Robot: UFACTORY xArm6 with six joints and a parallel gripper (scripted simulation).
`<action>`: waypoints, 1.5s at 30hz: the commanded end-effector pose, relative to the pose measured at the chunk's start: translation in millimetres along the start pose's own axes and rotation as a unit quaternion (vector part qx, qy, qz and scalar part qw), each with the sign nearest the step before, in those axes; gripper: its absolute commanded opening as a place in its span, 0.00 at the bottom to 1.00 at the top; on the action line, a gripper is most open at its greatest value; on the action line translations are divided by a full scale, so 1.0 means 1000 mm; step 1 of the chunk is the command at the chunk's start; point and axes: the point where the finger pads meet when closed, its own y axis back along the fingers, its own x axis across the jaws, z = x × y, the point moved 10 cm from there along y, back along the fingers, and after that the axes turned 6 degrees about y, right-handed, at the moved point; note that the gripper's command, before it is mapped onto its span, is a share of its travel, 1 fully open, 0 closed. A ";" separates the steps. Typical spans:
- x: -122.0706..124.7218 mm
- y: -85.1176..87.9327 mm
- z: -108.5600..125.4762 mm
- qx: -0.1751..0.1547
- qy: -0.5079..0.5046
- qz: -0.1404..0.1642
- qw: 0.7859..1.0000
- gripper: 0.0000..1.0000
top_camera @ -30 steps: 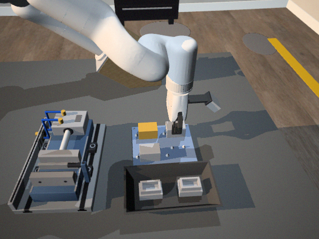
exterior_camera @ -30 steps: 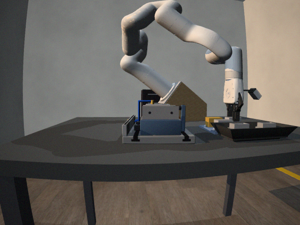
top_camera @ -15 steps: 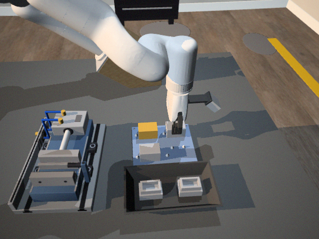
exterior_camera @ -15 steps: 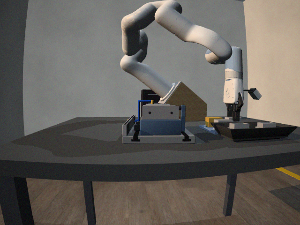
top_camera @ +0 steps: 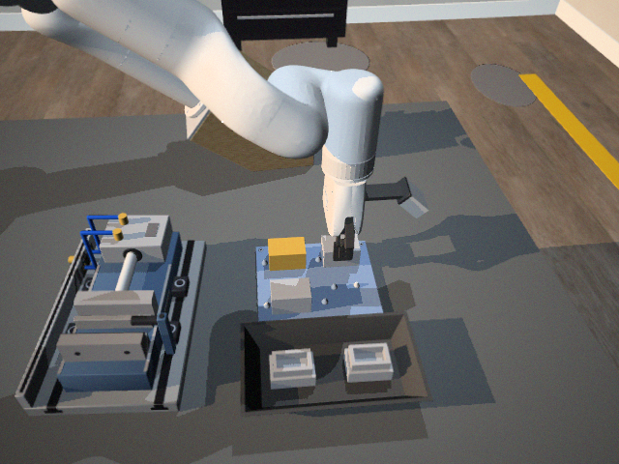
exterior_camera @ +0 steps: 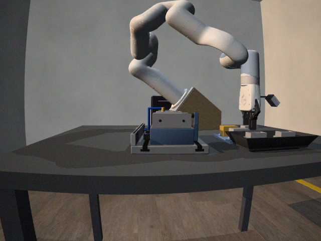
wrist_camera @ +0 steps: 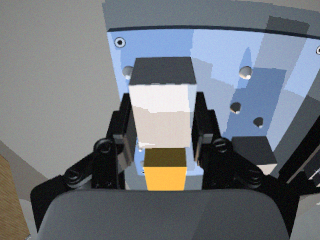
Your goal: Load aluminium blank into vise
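1. My gripper (top_camera: 343,246) stood over the far right corner of the blue infeed plate (top_camera: 367,300), pointing straight down, its fingers clenched on the two long sides of an aluminium blank (top_camera: 330,250).
2. In the wrist view that blank (wrist_camera: 163,120) filled the gap between the pads, and I could not tell whether it had left the plate.
3. A brass blank (top_camera: 286,252) lay flat on the plate's far left corner, just beside the gripped one; the wrist view showed its yellow face (wrist_camera: 164,168) close under the palm.
4. A second aluminium blank (top_camera: 290,294) rested on the near left part of the plate, apart from the brass one, with small pins (top_camera: 333,287) standing to its right.
5. Two finished parts (top_camera: 291,367) (top_camera: 368,362) sat side by side on the floor of the dark outfeed tray (top_camera: 416,349), pockets up.
6. The vise (top_camera: 107,347) stood well to the left, its narrow opening (top_camera: 102,322) holding no blank, the short work stop (top_camera: 142,320) at its right end.
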 end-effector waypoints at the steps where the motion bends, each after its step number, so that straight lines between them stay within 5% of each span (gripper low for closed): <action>1: 0.001 0.004 0.000 0.001 -0.001 0.002 1.000 0.00; 10: 0.001 0.020 0.000 0.001 -0.001 0.002 1.000 0.00; 25: 0.001 0.087 0.000 0.001 -0.001 0.002 1.000 0.00; 33: 0.001 0.109 0.000 0.001 -0.001 0.002 1.000 0.00; 45: 0.001 0.119 0.000 0.001 -0.001 0.002 1.000 0.00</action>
